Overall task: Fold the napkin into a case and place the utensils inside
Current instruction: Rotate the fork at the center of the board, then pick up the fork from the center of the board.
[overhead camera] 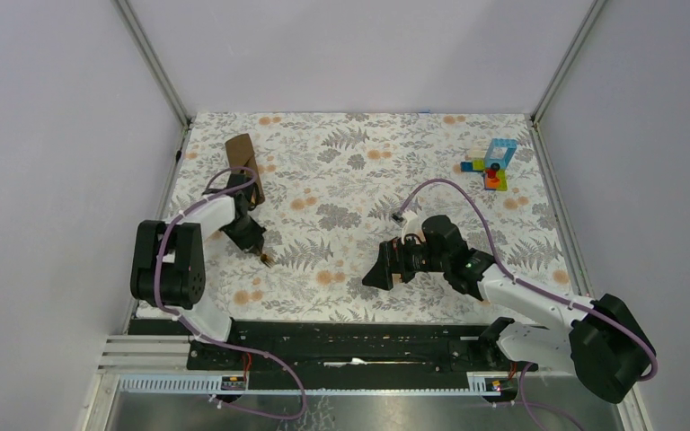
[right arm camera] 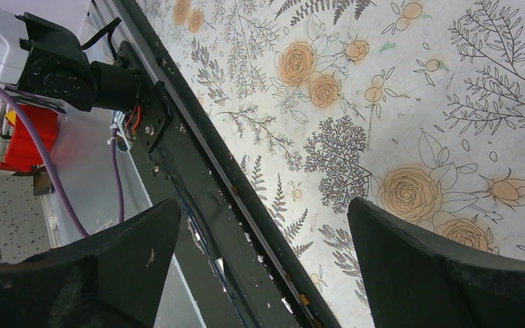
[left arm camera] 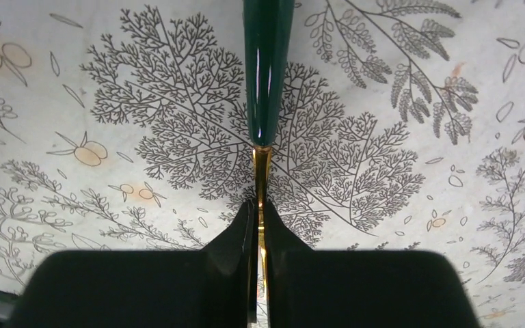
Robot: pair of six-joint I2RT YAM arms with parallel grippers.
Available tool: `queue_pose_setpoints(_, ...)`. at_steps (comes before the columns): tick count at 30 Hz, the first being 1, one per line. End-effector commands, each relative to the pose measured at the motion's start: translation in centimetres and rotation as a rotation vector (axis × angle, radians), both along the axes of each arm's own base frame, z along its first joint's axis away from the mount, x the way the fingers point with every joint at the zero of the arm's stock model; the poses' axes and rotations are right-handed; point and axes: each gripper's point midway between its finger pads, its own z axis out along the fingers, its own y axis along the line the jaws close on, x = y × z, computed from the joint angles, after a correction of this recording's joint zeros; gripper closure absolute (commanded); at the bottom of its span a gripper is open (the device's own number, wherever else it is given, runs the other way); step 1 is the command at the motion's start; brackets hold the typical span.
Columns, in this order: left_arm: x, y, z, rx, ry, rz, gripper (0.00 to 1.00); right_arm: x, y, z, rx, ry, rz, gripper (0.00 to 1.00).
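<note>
The brown napkin [overhead camera: 242, 155] lies folded into a narrow strip at the far left of the table, partly hidden behind my left arm. My left gripper [overhead camera: 258, 244] is shut on a utensil and holds it over the floral covering, nearer than the napkin. In the left wrist view the gripper [left arm camera: 258, 205] pinches the thin gold neck of the utensil [left arm camera: 268, 68], whose glossy dark green handle points away from the fingers. A small gold end [overhead camera: 269, 261] shows in the top view. My right gripper [overhead camera: 383, 273] is open and empty near the table's front edge, also shown in its wrist view [right arm camera: 263, 236]. No other utensils show.
A stack of colourful toy blocks [overhead camera: 494, 163] stands at the far right. The black rail [right arm camera: 198, 178] along the table's near edge runs below my right gripper. Grey walls close in the table on three sides.
</note>
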Motion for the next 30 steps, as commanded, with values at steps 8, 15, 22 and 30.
queue_pose_setpoints(8,-0.7,3.0,1.7,0.166,-0.166,-0.060,0.35,0.6,0.1,-0.1,0.001,-0.004,-0.012,0.00)
queue_pose_setpoints(15,-4.5,-3.5,2.2,-0.202,-0.109,0.104,0.25,0.5,0.4,-0.2,0.016,0.006,-0.002,0.00)
queue_pose_setpoints(22,-1.9,0.0,1.0,-0.058,-0.100,0.254,0.31,0.3,0.4,0.0,0.026,0.006,0.001,0.00)
queue_pose_setpoints(30,0.0,1.3,0.7,0.037,-0.120,0.290,0.39,0.1,0.1,-0.3,0.018,0.005,-0.005,0.00)
